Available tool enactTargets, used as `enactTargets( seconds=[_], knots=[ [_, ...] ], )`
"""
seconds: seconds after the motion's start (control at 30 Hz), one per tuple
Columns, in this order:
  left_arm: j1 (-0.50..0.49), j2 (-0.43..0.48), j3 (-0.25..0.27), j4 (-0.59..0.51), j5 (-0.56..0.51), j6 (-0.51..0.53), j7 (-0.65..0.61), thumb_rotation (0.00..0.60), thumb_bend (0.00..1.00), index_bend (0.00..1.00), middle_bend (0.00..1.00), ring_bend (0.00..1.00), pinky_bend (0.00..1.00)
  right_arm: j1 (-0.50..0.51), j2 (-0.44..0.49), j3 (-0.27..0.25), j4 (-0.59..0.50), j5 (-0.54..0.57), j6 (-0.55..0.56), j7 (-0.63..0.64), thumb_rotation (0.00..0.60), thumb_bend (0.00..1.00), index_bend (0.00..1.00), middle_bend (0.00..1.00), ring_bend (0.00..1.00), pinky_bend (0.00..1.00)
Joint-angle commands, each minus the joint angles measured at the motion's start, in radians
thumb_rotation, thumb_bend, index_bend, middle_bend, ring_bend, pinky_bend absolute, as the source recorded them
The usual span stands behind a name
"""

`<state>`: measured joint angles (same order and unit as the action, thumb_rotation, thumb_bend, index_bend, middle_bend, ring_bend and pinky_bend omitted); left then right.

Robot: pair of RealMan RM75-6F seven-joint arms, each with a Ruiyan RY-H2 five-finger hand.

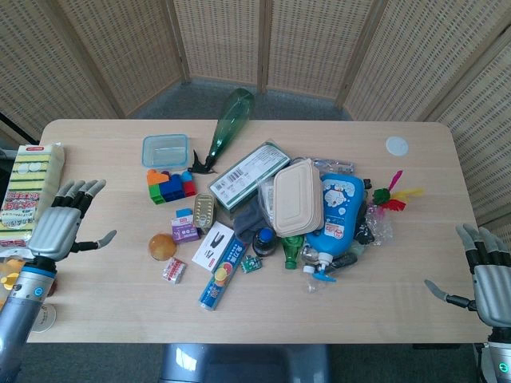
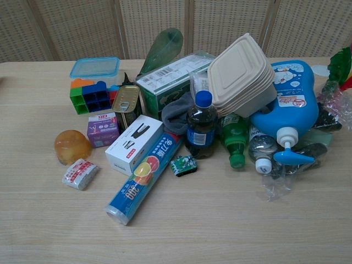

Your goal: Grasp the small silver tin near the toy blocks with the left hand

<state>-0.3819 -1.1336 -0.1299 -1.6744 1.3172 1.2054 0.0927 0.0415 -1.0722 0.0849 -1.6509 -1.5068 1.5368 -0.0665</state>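
Currently your left hand point(image 1: 57, 227) hovers over the table's point(image 1: 112, 319) left edge, fingers spread, holding nothing; your right hand point(image 1: 487, 271) sits likewise open at the far right. Well to the right of the left fingertips lies the tin point(image 1: 204, 212), a small silver rectangular can with a ring-pull lid, tilted against the green box point(image 1: 249, 173). Toy blocks point(image 1: 169, 186) stand just behind it, a purple carton point(image 1: 184, 229) and white box point(image 1: 212, 246) just before it. An amber dome point(image 1: 162, 246) and a wrapped packet point(image 1: 174, 270) lie between fingers and tin.
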Motion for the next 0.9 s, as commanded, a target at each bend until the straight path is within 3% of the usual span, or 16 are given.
enactTargets(
  seconds=[0.03,0.6,0.73,0.9],
  knots=[
    [-0.002,-0.001,0.002,0.002,0.000,-0.004,0.000,0.300,0.28,0.00,0.05,0.00,0.00,0.002,-0.002,0.001,-0.001,0.001,-0.002,-0.002,0.305,0.14,0.00,0.03,0.00,0.00],
    [-0.051,-0.022,0.004,0.026,0.002,-0.071,0.032,0.299,0.27,0.00,0.04,0.00,0.00,-0.004,-0.002,-0.005,0.004,-0.005,0.008,0.008,0.302,0.14,0.00,0.03,0.00,0.00],
    [-0.106,-0.023,0.006,0.047,0.031,-0.151,0.010,0.345,0.27,0.00,0.04,0.00,0.00,-0.009,0.002,-0.007,-0.001,-0.008,0.016,0.007,0.304,0.14,0.00,0.03,0.00,0.00],
    [-0.185,-0.025,0.019,0.094,0.105,-0.257,-0.053,0.455,0.28,0.00,0.03,0.00,0.00,-0.020,0.011,-0.009,-0.008,-0.008,0.029,0.005,0.304,0.14,0.00,0.03,0.00,0.00]
  ],
)
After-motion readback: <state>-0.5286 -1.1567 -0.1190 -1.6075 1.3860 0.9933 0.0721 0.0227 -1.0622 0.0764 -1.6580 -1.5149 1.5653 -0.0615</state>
